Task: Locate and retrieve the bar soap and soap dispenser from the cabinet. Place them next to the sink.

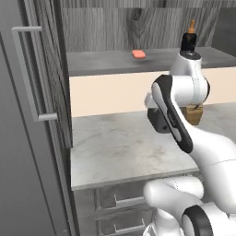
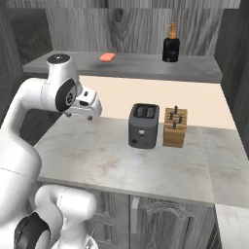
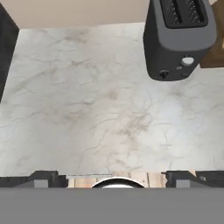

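The cabinet (image 1: 32, 152) stands open, its door with the long silver handle (image 1: 26, 76) swung to the left. On its grey shelf (image 2: 141, 64) lie the salmon-pink bar soap (image 1: 138, 54) (image 2: 107, 58) and, further right, the black soap dispenser (image 1: 189, 40) (image 2: 170, 46) with an orange pump. My gripper (image 2: 79, 116) (image 3: 116, 178) hangs open over the marble counter, well below and in front of the shelf, pointing down with nothing between its fingertips. The sink is out of view.
A dark grey toaster (image 2: 144, 125) (image 3: 179, 39) and a wooden knife block (image 2: 175, 127) stand on the marble counter (image 2: 92, 155) to the right of my hand. Drawers (image 1: 120, 203) sit under the counter edge.
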{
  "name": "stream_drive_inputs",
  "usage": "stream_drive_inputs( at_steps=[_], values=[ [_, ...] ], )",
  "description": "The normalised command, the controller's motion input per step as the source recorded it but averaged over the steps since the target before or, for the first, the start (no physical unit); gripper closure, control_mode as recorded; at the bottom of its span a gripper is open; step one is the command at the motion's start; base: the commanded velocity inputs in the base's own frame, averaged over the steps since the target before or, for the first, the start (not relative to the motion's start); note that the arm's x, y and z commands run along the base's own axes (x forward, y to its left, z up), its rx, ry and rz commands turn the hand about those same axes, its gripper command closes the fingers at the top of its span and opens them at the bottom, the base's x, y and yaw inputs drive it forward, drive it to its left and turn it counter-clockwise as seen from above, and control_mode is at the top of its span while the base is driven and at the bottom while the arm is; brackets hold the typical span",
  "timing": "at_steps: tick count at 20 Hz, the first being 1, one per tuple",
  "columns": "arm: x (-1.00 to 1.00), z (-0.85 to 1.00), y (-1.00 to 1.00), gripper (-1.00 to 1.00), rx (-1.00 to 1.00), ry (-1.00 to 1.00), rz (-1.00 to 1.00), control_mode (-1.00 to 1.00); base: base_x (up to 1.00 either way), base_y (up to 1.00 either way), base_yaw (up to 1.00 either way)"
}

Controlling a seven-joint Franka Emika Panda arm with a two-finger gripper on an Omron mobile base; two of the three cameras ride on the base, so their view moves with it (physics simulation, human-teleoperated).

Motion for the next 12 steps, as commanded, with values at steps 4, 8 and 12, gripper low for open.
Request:
stream_drive_inputs(
  at_steps=[4,8,12],
  values=[
    [-0.16,0.18,0.05,-1.00,0.00,-0.11,-0.04,-1.00,0.00,0.00,0.00],
    [-0.04,0.29,0.00,-1.00,0.00,-0.13,0.00,-1.00,0.00,0.00,0.00],
    [0.00,0.45,0.12,-1.00,-0.02,-0.25,-0.05,-1.00,0.00,0.00,0.00]
  ],
)
